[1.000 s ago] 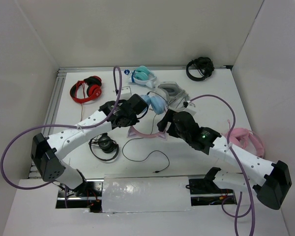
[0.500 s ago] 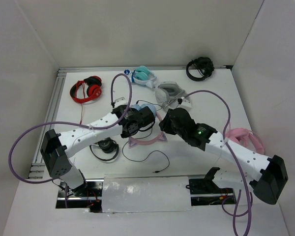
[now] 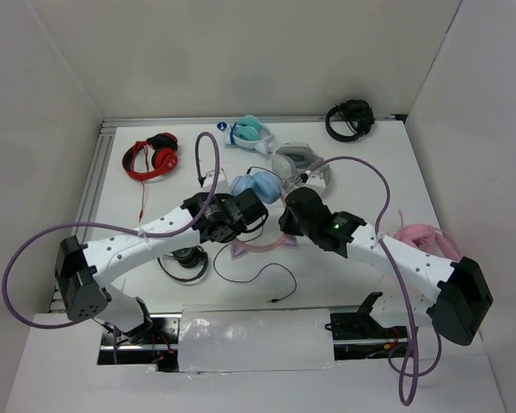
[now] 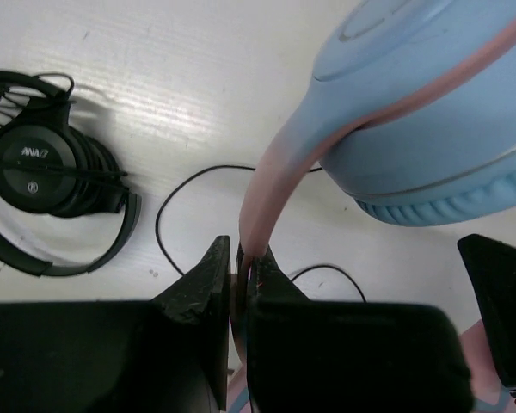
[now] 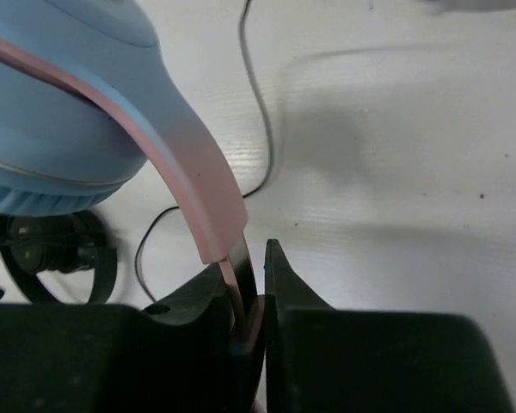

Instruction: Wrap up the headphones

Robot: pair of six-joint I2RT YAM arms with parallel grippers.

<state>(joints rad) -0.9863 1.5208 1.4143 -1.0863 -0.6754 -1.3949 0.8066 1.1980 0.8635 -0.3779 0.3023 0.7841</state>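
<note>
The cat-ear headphones (image 3: 256, 185) are held up above the middle of the white surface (image 3: 361, 185), between the two arms, with the light blue ear cups (image 4: 430, 129) on the far side and the pink headband (image 3: 262, 248) curving toward the near side. The left claw (image 4: 239, 267) is clamped on the left part of the headband, its jaws pinched tight on the pink strip. The right claw (image 5: 254, 275) is clamped on the right part in the same way. The thin black cable (image 3: 258, 271) trails in loose loops over the surface just near of the headband. Black headphones (image 3: 182, 256) lie near left of the claws, red headphones (image 3: 152, 157) far left, teal-and-white headphones (image 3: 249, 131) at the far middle, and all-pink headphones (image 3: 426, 241) to the right
</note>
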